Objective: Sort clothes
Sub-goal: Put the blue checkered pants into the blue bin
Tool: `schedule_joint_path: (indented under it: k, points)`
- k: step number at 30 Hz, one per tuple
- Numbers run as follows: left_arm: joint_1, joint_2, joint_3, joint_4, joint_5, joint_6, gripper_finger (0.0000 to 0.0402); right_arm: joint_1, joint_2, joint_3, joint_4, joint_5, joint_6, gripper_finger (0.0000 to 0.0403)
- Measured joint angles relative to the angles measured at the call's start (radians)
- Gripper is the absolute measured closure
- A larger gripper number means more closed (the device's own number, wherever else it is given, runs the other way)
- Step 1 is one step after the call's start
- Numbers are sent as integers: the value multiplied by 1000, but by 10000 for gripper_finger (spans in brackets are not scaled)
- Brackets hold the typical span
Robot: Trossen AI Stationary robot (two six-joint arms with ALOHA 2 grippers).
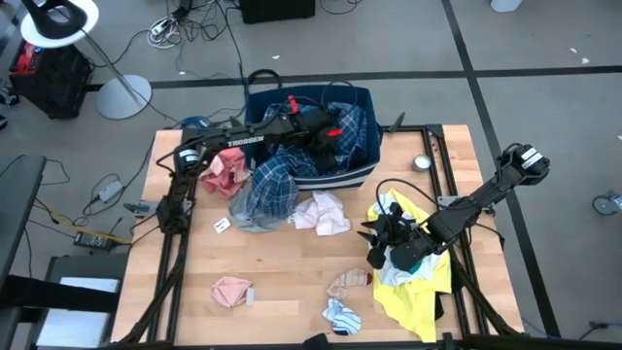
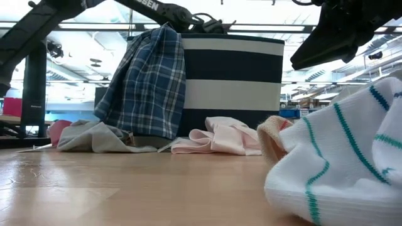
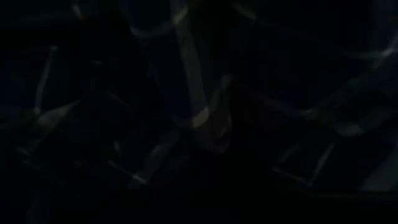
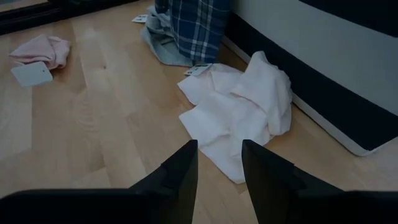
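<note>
My left gripper (image 1: 335,136) reaches down into the navy bin (image 1: 364,97); its wrist view is dark. A blue plaid shirt (image 1: 272,185) hangs over the bin's near left rim, its lower end on the table beside a grey garment (image 1: 248,216). A pale pink piece (image 4: 239,112) lies crumpled against the bin's near wall. My right gripper (image 4: 219,168) hovers open a little short of that piece, with nothing between its fingers. A yellow shirt (image 1: 418,292) lies under the right arm.
A pink garment (image 1: 225,173) lies left of the plaid shirt. Small pieces sit near the front edge: pink (image 1: 231,290), peach (image 1: 350,282) and white with teal stripes (image 1: 342,316). A round tin (image 1: 422,163) stands right of the bin. Bare wood shows at front left.
</note>
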Motion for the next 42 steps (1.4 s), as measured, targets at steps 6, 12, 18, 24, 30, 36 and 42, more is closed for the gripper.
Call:
schedule_joint_path:
  k: [6, 12, 18, 24, 30, 36, 42]
  points:
    - [0, -1, 23, -50, 1, 0, 334, 0, 0, 0, 0, 0, 0, 277]
    - [0, -1, 156, -237, 1, 24, 318, 0, 0, 0, 0, 0, 0, 277]
    - [-1, -3, 346, -411, 1, 54, 318, 0, 0, 0, 0, 0, -1, 277]
    - [-36, -6, 506, -507, 0, 107, 318, 0, 0, 0, -1, 0, -2, 277]
    - [-93, -67, 493, -522, -85, 141, 318, 0, 0, 0, -2, -4, -2, 277]
    - [-105, -187, 392, -513, -138, 110, 318, 0, 0, 0, -4, -16, -3, 277]
    - [-151, -382, 162, -430, -216, 44, 318, 0, 0, 0, -9, -16, -3, 277]
